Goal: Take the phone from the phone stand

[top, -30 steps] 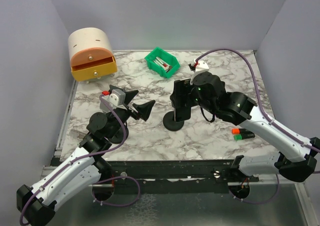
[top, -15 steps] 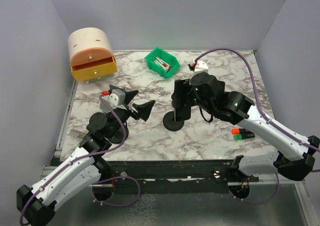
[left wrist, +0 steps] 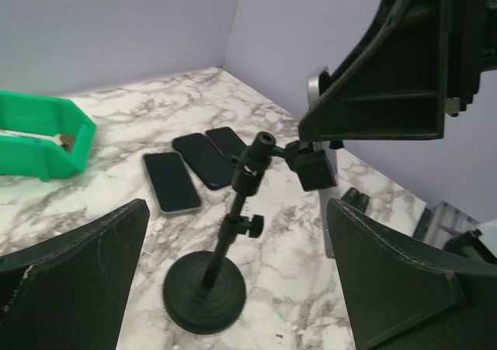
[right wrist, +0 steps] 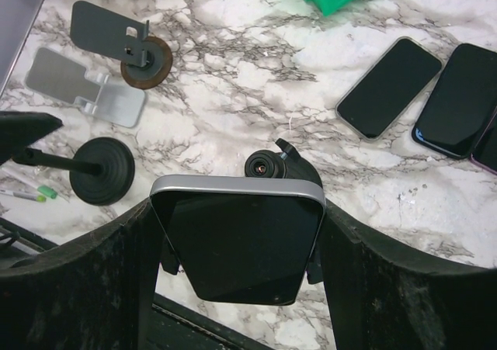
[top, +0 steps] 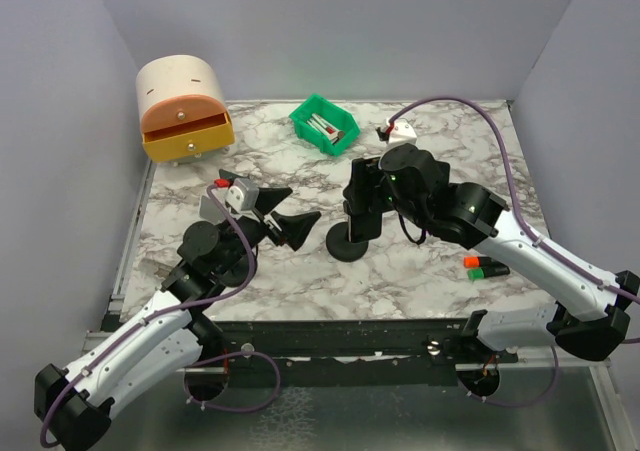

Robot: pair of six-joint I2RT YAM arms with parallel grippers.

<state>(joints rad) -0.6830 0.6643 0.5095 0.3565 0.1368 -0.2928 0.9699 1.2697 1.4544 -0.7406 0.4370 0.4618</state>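
The phone (top: 364, 221) sits upright in the clamp of a black phone stand with a round base (top: 346, 245). In the right wrist view the dark phone (right wrist: 237, 245) fills the gap between my fingers (right wrist: 85, 280), which press on its two sides. The stand's ball joint (right wrist: 262, 166) shows behind it. My right gripper (top: 360, 186) is shut on the phone. My left gripper (top: 295, 206) is open and empty, left of the stand. In the left wrist view it (left wrist: 233, 288) faces the stand's base (left wrist: 204, 292) and pole.
A green bin (top: 325, 123) and a tan drawer box (top: 183, 106) stand at the back. Three phones (left wrist: 172, 181) lie flat behind the stand. Markers (top: 485, 266) lie at the right. Other stands (right wrist: 105, 28) sit at the left.
My left gripper has moved right, closer to the stand. My right gripper has stayed around the phone and closed on it.
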